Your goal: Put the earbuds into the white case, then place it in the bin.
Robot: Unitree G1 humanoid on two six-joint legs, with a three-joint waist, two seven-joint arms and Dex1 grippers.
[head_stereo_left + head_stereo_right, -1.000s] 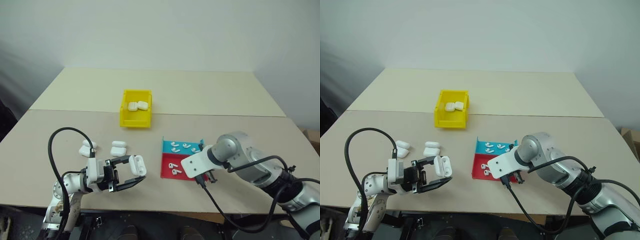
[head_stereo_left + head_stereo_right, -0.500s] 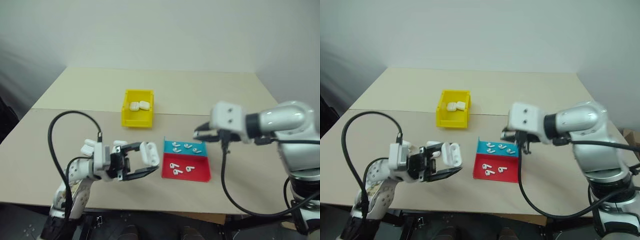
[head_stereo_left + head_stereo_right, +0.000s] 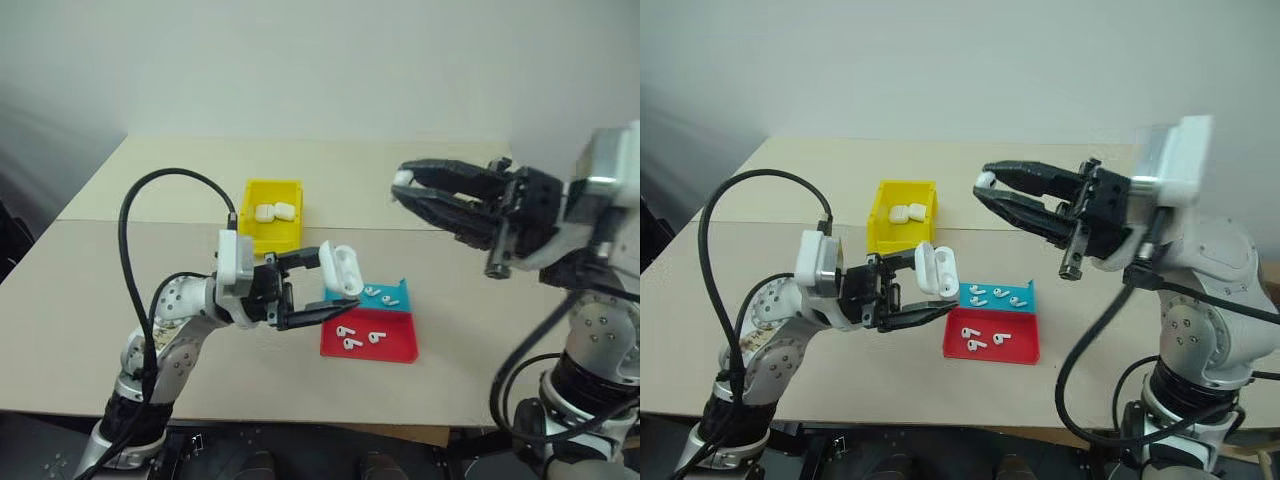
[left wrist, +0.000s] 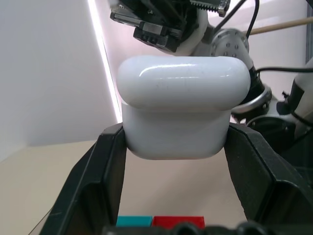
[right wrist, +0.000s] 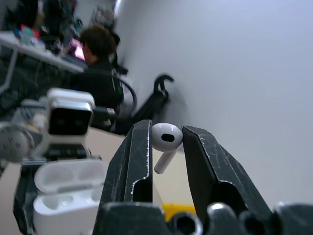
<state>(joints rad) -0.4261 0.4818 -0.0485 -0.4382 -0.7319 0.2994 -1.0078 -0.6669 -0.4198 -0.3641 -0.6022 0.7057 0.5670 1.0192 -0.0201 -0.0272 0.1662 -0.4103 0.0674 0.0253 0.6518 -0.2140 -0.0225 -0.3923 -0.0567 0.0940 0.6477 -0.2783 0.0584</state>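
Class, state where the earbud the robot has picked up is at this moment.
The earbud is pinched between the right gripper's fingertips, raised above the table, facing the open white case held by the left gripper.

A pale beige table [image 3: 420, 185] made of two tops joined along a straight seam is set against a plain white wall [image 3: 320, 60]. Soft, even light falls across the room. A dark shadowed area is seen at the far left edge. In the right wrist view, a seated person [image 5: 100, 63] and cluttered desks [image 5: 29, 46] are seen beyond.
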